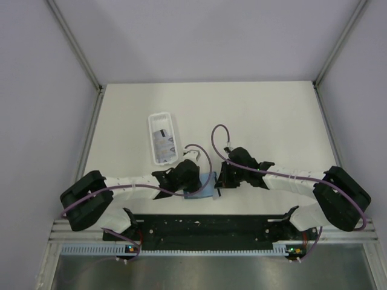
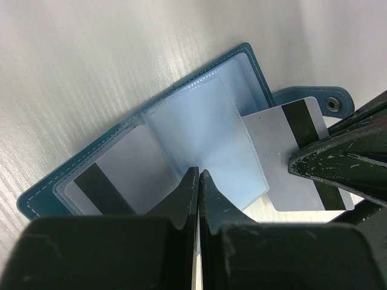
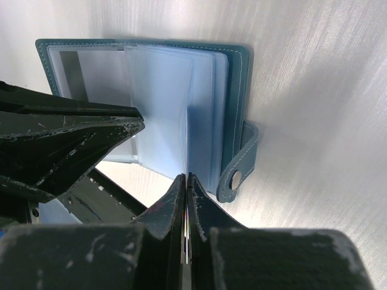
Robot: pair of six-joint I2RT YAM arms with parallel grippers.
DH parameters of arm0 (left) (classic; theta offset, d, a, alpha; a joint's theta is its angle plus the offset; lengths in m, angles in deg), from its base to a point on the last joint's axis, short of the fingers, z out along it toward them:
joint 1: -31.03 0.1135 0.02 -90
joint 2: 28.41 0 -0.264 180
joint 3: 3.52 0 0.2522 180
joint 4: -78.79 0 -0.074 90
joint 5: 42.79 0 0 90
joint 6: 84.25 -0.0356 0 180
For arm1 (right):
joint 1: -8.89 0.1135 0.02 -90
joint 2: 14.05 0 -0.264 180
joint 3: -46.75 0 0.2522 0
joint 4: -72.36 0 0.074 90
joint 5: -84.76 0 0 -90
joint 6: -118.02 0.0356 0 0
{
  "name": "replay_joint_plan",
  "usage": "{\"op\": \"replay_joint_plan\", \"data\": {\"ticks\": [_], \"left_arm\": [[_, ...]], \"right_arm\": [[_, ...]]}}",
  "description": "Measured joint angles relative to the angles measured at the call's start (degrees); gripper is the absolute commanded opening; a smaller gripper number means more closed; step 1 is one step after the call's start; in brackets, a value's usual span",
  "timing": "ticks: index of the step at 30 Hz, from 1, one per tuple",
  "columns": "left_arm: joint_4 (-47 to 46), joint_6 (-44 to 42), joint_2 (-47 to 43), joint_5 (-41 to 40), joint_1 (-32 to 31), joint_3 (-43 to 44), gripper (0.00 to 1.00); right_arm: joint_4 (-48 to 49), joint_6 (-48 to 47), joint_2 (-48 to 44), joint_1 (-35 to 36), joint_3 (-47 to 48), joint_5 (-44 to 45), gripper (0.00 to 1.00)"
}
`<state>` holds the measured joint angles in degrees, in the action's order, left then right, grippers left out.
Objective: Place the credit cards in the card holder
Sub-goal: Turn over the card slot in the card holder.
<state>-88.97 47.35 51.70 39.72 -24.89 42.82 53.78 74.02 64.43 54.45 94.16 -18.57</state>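
The left tool (image 2: pixel 198 174) is closed, tips on the open card holder (image 2: pixel 199 121); the right tool (image 3: pixel 185 177) grips 1 card (image 2: pixel 272 151) edgewise.

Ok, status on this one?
Left gripper shut, tips on open card holder. Right gripper shut on striped card at sleeve edge. Another card already pocketed. Path clear.

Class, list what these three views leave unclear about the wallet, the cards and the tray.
Top view: the card holder is partly hidden under the left gripper; the cards in the white tray are too small to count.
Left wrist view: the right gripper covers part of the held credit card; whether the shut left gripper pinches a sleeve is unclear.
Right wrist view: the held card shows edge-on only.
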Motion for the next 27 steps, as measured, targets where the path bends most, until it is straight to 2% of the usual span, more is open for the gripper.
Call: {"op": "replay_joint_plan", "data": {"ticks": [11, 27], "left_arm": [[2.05, -1.27, -2.91, 0.46, 0.00, 0.00, 0.00], [9.38, -1.22, -19.71, -4.92, 0.00, -0.24, 0.00]], "right_arm": [[2.89, -0.55, 0.11, 0.00, -0.66, -2.47, 0.00], [3.50, -0.52, -1.22, 1.62, 0.48, -4.55, 0.00]]}}
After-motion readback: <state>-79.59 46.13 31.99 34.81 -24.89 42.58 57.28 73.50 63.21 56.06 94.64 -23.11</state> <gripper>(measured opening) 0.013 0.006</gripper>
